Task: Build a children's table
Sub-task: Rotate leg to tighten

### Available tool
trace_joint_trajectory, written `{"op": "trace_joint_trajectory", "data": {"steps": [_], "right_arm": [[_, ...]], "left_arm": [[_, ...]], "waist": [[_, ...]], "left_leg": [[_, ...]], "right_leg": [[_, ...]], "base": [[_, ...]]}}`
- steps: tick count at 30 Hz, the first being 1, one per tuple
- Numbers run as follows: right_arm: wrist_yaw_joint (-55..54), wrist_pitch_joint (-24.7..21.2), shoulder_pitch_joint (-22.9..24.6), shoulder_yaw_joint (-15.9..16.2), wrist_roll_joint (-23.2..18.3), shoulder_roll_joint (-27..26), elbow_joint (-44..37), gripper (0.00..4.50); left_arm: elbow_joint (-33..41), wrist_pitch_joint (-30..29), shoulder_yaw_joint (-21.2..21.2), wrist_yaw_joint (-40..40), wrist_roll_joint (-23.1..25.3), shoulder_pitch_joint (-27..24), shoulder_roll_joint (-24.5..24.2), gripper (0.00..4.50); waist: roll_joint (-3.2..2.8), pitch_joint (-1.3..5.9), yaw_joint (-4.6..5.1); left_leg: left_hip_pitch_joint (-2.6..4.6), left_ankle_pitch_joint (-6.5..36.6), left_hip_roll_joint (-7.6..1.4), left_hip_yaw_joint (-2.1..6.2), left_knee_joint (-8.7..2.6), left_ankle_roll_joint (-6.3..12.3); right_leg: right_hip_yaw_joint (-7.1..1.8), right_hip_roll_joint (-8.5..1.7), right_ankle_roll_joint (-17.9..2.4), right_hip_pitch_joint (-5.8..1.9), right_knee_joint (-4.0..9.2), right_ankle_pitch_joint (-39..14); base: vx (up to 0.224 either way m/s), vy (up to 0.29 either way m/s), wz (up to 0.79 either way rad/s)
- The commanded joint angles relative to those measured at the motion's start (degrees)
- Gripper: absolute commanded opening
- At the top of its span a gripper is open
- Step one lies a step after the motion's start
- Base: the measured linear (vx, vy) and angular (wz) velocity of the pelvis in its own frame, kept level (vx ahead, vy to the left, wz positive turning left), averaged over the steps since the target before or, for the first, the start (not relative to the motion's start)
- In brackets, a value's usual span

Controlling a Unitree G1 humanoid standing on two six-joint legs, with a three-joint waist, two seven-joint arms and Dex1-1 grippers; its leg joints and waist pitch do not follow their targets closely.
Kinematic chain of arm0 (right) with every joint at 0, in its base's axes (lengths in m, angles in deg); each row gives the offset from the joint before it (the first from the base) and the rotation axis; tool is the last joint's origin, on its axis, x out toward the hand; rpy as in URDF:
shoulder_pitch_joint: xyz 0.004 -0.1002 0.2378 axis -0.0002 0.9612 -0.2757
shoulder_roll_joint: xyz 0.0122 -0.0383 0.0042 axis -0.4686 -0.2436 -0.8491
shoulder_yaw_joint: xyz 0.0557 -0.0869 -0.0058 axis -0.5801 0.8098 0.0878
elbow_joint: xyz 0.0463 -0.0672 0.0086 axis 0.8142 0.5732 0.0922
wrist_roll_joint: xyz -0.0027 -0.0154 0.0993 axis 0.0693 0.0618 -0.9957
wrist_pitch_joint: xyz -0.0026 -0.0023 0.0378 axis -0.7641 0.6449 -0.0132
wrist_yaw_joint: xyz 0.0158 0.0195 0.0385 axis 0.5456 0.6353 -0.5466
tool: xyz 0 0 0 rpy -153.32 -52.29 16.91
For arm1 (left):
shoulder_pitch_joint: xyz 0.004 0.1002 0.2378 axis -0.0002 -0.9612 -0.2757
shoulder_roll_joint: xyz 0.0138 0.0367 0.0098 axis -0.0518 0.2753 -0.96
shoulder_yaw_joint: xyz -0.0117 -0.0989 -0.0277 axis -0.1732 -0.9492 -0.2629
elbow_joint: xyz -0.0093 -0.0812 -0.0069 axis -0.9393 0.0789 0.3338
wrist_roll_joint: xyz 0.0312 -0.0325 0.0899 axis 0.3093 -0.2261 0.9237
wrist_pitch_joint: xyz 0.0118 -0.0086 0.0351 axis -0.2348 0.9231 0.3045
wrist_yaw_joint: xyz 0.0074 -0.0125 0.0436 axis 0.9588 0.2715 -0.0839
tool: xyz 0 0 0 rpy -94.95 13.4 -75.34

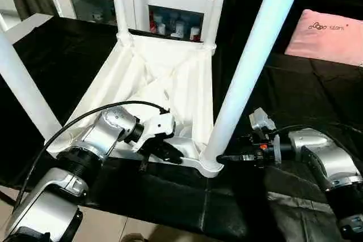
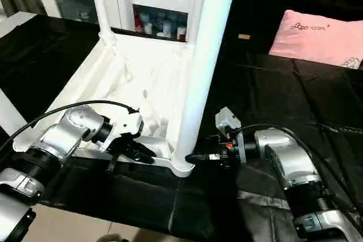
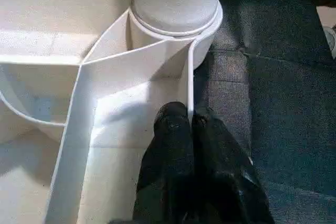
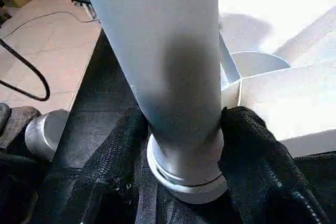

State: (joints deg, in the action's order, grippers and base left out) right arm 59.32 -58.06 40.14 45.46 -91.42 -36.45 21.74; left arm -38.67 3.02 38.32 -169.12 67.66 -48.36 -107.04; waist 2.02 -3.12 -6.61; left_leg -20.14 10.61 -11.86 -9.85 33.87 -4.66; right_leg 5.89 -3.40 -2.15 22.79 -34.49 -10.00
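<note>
The white tabletop (image 1: 159, 77) lies underside up on a black cover, its ribs showing. Legs stand upright in its corner sockets: the near right leg (image 1: 249, 66), the near left leg (image 1: 22, 89) and two at the far corners (image 1: 118, 4). My left gripper (image 1: 170, 154) is at the front rim, near the right corner. The left wrist view has its fingertips (image 3: 176, 124) pinched shut on that thin rim wall. My right gripper (image 1: 221, 158) reaches in from the right at the base of the near right leg (image 4: 168, 66), with a black finger (image 4: 252, 140) pressed on each side of it.
A pink pillow (image 1: 332, 37) lies at the back right on the black cover (image 1: 295, 94). A white glass-door cabinet (image 1: 170, 15) stands behind the tabletop. The cover's front edge (image 1: 142, 213) drops to a light floor. A black cable (image 1: 74, 120) arcs over my left forearm.
</note>
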Motion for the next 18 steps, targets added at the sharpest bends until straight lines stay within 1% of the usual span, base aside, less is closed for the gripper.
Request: {"op": "trace_joint_trajectory", "data": {"steps": [1,4,5,6,7,8,9,10,11,12,13,14,15,16,17,18], "right_arm": [[-0.9,-0.8,1.0,0.5,-2.0,-1.4,-2.4,1.89],[-2.3,-0.8,1.8,0.1,-2.1,-2.1,-3.3,1.87],[-4.3,-1.6,2.0,-0.3,-1.9,-2.8,-3.4,1.87],[-4.6,-1.6,2.1,-0.3,-1.9,-2.9,-3.4,1.86],[-11.8,-2.3,2.3,-2.1,-1.0,-6.0,-2.2,1.84],[-11.8,-2.3,2.3,-2.1,-1.0,-6.0,-2.2,1.81],[-11.8,-2.3,2.3,-2.1,-1.0,-6.0,-2.2,1.81],[-16.1,-2.2,2.3,-2.8,-0.1,-7.9,-1.3,1.77],[-23.1,-3.9,2.2,-3.7,1.4,-11.2,-0.6,1.61],[-26.2,-4.3,2.1,-3.8,2.3,-12.8,-0.7,1.54],[-26.2,-4.3,2.1,-3.8,2.3,-12.8,-0.7,1.54],[-28.1,-4.6,2.1,-3.8,2.9,-13.8,-0.9,1.42],[-30.0,-5.2,1.9,-3.7,3.3,-15.0,-1.1,1.25],[-30.7,-5.4,1.9,-3.7,3.4,-15.4,-1.2,1.25],[-31.6,-5.8,1.8,-3.6,3.6,-16.1,-1.3,1.19],[-37.7,-7.7,0.8,-3.7,4.6,-20.1,-1.5,1.13]], "left_arm": [[1.8,-1.5,0.2,1.7,0.0,0.0,1.7,0.00],[2.0,-2.9,-0.1,2.8,-0.1,-0.1,2.1,0.00],[2.3,-3.9,-0.4,3.8,-0.3,-0.2,2.6,0.00],[2.3,-4.0,-0.5,4.0,-0.3,-0.2,2.7,0.00],[2.7,-7.3,-1.8,8.3,-0.6,-0.4,4.9,0.00],[2.7,-7.3,-1.8,8.3,-0.6,-0.4,4.9,0.00],[2.7,-7.3,-1.8,8.3,-0.6,-0.4,4.9,0.00],[2.7,-9.1,-2.6,11.2,-0.8,-0.3,6.5,0.00],[2.9,-12.6,-4.0,16.1,-1.0,-0.1,9.5,0.00],[3.2,-14.0,-4.5,18.0,-1.1,0.1,10.9,0.00],[3.2,-14.0,-4.5,18.0,-1.1,0.1,10.9,0.00],[3.4,-15.0,-4.7,19.2,-1.2,0.1,11.8,0.00],[3.5,-16.1,-5.2,20.9,-1.2,0.3,12.8,0.00],[3.5,-16.5,-5.5,21.6,-1.3,0.4,13.2,0.00],[3.4,-17.1,-5.8,22.6,-1.4,0.6,13.8,0.00],[3.0,-19.3,-7.8,28.3,-1.7,1.3,17.0,0.00]], "waist": [[0.06,3.85,0.27],[0.13,3.79,0.40],[0.04,3.68,0.59],[0.05,3.65,0.59],[0.09,3.60,0.91],[-0.04,3.39,0.95],[0.05,3.50,1.25],[0.16,3.55,1.52],[0.19,3.41,2.13],[0.09,3.46,2.47],[0.19,3.48,2.76],[0.30,3.57,3.19],[0.20,3.55,3.57],[0.19,3.57,3.61],[0.22,3.65,3.84],[0.21,3.64,3.96]], "left_leg": [[0.26,9.0,-1.69,0.14,-3.47,2.89],[0.28,9.5,-1.57,0.17,-3.50,2.78],[0.37,10.1,-1.55,0.19,-3.54,2.64],[0.52,10.5,-1.56,0.23,-3.53,2.49],[0.39,10.7,-1.58,0.24,-3.58,2.08],[0.50,11.4,-1.49,0.30,-3.61,1.93],[0.78,12.6,-1.32,0.42,-3.52,1.57],[0.47,12.3,-1.31,0.49,-3.57,1.29],[0.10,12.2,-1.34,0.63,-3.72,0.96],[0.33,12.9,-1.14,0.61,-3.55,0.73],[0.35,12.9,-1.07,0.61,-3.46,0.64],[0.13,12.4,-0.85,0.64,-3.42,1.13],[0.04,12.0,-0.83,0.53,-3.36,1.53],[0.16,12.1,-0.77,0.49,-3.26,1.89],[0.04,11.5,-0.76,0.46,-3.26,2.39],[0.01,10.9,-0.83,0.43,-3.30,2.62]], "right_leg": [[-3.24,-4.87,-7.4,-3.30,4.79,-18.3],[-3.19,-4.92,-6.8,-3.28,5.05,-20.2],[-3.12,-4.90,-6.3,-3.16,5.30,-22.0],[-3.07,-4.91,-6.2,-3.06,5.42,-22.7],[-3.13,-4.95,-6.0,-3.12,5.39,-23.2],[-2.90,-4.92,-5.9,-2.84,5.68,-24.6],[-2.73,-5.09,-5.1,-2.89,6.08,-27.0],[-2.74,-5.03,-4.9,-3.11,5.87,-26.8],[-2.56,-4.93,-4.5,-3.18,5.90,-27.4],[-2.31,-4.95,-4.1,-3.02,6.39,-29.0],[-2.36,-5.02,-4.0,-3.01,6.40,-29.1],[-2.38,-5.02,-3.7,-3.21,6.54,-29.0],[-2.47,-4.82,-3.8,-3.08,6.49,-28.3],[-2.48,-4.84,-3.8,-2.98,6.62,-28.3],[-2.55,-4.79,-4.0,-3.11,6.47,-27.4],[-2.62,-4.60,-4.5,-3.06,6.26,-25.9]], "base": [[0.000,0.000,0.00],[0.000,0.000,0.00],[0.000,0.000,0.00],[0.000,0.000,0.00],[0.000,0.000,0.00],[0.000,0.000,0.00],[0.000,0.000,0.00],[0.000,0.000,0.00],[0.000,0.000,0.00],[0.000,0.000,0.00],[0.000,0.000,0.00],[0.000,0.000,0.00],[0.000,0.000,0.00],[0.000,0.000,0.00],[0.000,0.000,0.00],[0.000,0.000,0.00]]}}
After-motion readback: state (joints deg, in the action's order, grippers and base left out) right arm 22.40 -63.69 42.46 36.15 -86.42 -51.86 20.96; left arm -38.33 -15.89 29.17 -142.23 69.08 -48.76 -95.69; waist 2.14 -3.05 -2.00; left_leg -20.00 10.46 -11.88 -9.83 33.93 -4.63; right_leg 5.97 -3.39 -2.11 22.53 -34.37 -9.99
